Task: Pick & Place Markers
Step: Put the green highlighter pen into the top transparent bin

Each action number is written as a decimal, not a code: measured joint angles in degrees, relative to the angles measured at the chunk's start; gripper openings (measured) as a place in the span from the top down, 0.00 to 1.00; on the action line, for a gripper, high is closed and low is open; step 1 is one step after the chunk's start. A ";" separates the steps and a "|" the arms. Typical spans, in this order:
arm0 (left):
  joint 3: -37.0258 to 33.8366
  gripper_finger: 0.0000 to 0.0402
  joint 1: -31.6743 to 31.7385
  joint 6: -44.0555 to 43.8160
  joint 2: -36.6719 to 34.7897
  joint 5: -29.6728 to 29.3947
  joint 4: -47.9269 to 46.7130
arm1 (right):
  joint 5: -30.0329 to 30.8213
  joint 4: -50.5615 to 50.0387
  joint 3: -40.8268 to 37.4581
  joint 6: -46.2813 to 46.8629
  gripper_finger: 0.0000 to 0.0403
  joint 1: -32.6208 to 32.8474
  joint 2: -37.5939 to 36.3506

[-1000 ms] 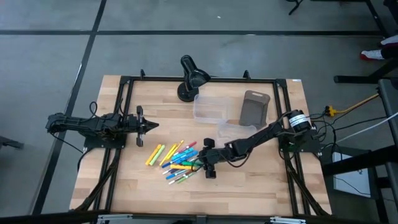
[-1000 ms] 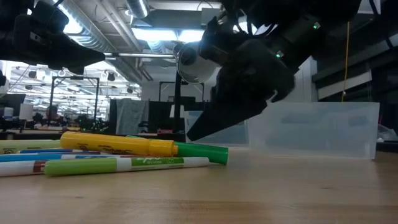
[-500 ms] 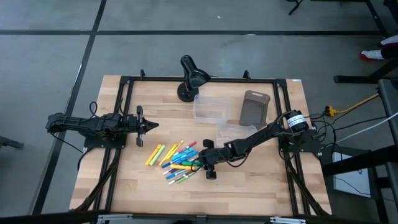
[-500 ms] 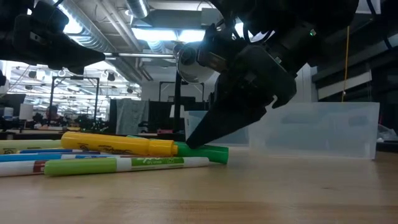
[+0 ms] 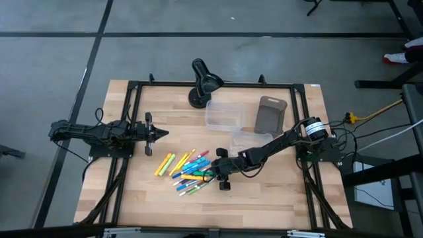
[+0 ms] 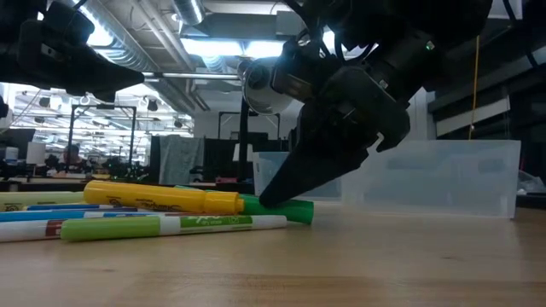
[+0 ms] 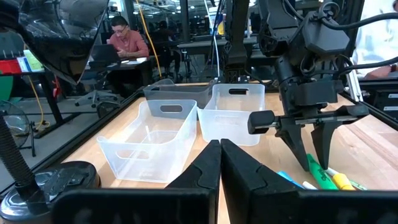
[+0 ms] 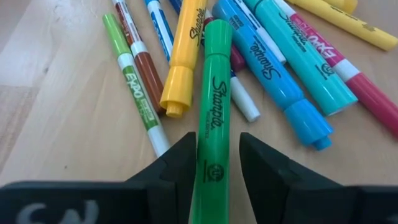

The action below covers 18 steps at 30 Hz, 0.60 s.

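Observation:
Several markers (image 5: 188, 170) lie in a loose heap on the wooden table (image 5: 264, 198), left of centre. At the heap's right side my right gripper (image 5: 213, 175) reaches down from the table's right and is part open around a green marker (image 8: 211, 93). That marker lies next to a yellow one (image 8: 186, 43). My left gripper (image 5: 162, 133) hovers shut and level over the table's left part, holding nothing, well clear of the heap. My right gripper has the green marker's two long sides (image 8: 208, 162) between its two fingers, near the end closest to the arm. The fingers (image 6: 277, 192) slant down from the table's right and run along the marker. The marker lies flat on the table (image 6: 294, 210).
Two clear plastic bins (image 5: 223, 114) (image 5: 248, 140) and a grey-brown tray (image 5: 269, 116) stand at the far right of centre. A black lamp (image 5: 205, 80) stands at the far edge. Black rails (image 5: 132, 119) frame the table. The near part of the table is bare wood.
My right gripper has sunk a little onto the green marker and its fingers have drawn closer around it. The marker has stayed where it lay.

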 joint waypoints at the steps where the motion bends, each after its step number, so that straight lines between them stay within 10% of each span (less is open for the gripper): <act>1: 0.02 0.98 0.00 0.00 0.00 0.00 0.02 | 0.00 -0.07 0.00 0.00 0.70 0.02 0.00; 18: 0.02 0.98 0.00 -0.02 0.00 0.00 0.02 | 0.78 7.32 0.03 -2.18 0.70 -0.12 3.78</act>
